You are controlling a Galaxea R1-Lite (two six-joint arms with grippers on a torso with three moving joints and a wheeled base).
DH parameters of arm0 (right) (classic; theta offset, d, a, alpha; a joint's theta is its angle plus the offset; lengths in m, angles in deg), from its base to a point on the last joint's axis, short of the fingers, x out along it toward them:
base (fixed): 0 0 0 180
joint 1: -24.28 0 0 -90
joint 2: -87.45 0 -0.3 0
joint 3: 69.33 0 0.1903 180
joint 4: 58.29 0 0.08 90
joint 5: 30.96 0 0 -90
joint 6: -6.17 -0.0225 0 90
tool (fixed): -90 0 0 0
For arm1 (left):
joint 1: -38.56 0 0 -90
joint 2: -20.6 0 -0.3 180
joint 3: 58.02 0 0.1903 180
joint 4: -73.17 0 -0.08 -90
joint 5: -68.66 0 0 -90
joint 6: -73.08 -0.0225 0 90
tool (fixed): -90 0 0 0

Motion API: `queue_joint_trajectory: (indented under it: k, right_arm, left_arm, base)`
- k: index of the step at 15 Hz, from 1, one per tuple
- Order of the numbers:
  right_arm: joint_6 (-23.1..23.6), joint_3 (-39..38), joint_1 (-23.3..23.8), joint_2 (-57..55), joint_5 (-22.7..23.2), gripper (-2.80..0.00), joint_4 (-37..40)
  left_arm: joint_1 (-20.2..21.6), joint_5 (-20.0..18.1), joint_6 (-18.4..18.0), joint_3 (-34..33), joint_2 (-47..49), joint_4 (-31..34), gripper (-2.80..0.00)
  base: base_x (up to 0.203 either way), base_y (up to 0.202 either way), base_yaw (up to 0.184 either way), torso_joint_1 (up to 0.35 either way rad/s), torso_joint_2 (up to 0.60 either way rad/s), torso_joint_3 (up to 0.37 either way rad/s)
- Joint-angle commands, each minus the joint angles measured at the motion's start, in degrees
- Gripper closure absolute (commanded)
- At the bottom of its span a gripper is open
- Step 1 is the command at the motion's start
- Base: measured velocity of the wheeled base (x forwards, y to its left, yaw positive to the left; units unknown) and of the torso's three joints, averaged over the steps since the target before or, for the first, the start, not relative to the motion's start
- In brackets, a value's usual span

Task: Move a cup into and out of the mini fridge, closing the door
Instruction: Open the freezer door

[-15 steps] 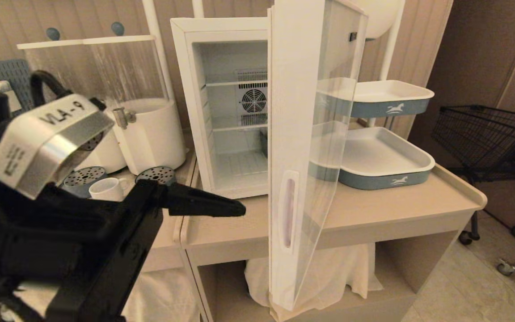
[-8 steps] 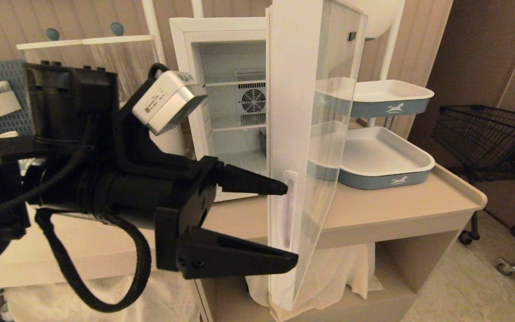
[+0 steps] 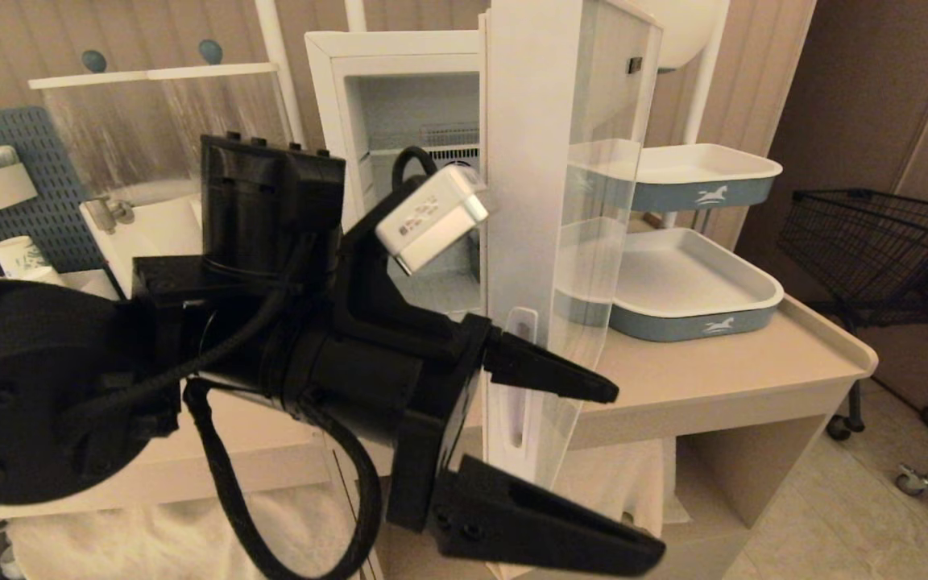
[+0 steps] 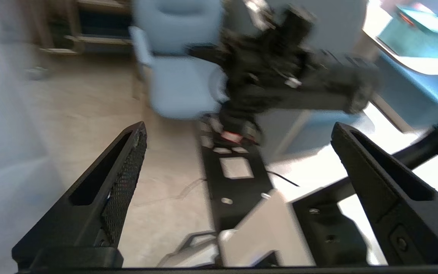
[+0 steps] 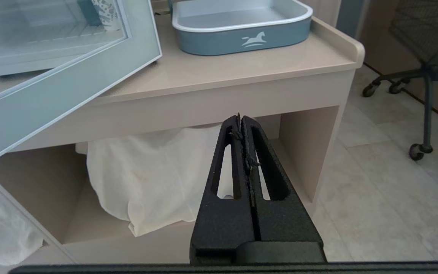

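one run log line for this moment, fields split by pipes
left gripper: open, empty, by door edge | door: open | mini fridge: cup visible inside | right gripper: shut, parked low

**No legible wording; only a horse emblem and an unreadable label**

No word, brand or number can be read in any view. A small white galloping-horse emblem is printed on the blue side wall of the lower white-and-blue rectangular tray (image 3: pixel 693 324) and is seen again on the upper tray of the same kind (image 3: pixel 710 193); in the right wrist view it is shown on the lower tray's wall (image 5: pixel 253 40). Dark print is carried by a label on the silver box-shaped wrist camera (image 3: pixel 430 216), but it cannot be made out.
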Motion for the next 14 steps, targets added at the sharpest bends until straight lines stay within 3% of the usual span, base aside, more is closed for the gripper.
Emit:
queue_joint_trajectory:
  k: [1, 4, 7, 10, 14]
  right_arm:
    - [0.0, 0.0, 0.0, -0.1, 0.0, 0.00, 0.0]
    - [0.1, 0.1, 0.0, -0.1, 0.0, 0.00, 0.0]
    - [0.1, 0.0, 0.0, -0.1, 0.0, 0.00, 0.0]
    - [0.0, 0.0, 0.0, -0.1, 0.0, 0.00, 0.0]
    - [0.0, 0.0, 0.0, -0.1, 0.0, 0.00, 0.0]
  left_arm:
    - [-1.3, -0.3, -0.2, -1.4, -1.6, -0.1, -2.80]
    - [-0.9, 0.6, -0.2, -7.2, -11.1, -0.1, -2.80]
    - [3.1, 4.9, -0.3, -12.6, -19.6, -0.2, -2.80]
    - [9.8, 7.0, -0.6, -12.5, -18.0, -0.9, -2.80]
    - [11.3, 13.1, -1.6, -11.7, -9.3, -9.3, -2.80]
  base:
    - [0.000, 0.000, 0.000, 0.000, 0.00, 0.000]
    - [0.000, 0.000, 0.000, 0.000, 0.00, 0.000]
    - [0.000, 0.000, 0.000, 0.000, 0.00, 0.000]
    - [0.000, 0.000, 0.000, 0.000, 0.00, 0.000]
    - [0.000, 0.000, 0.000, 0.000, 0.00, 0.000]
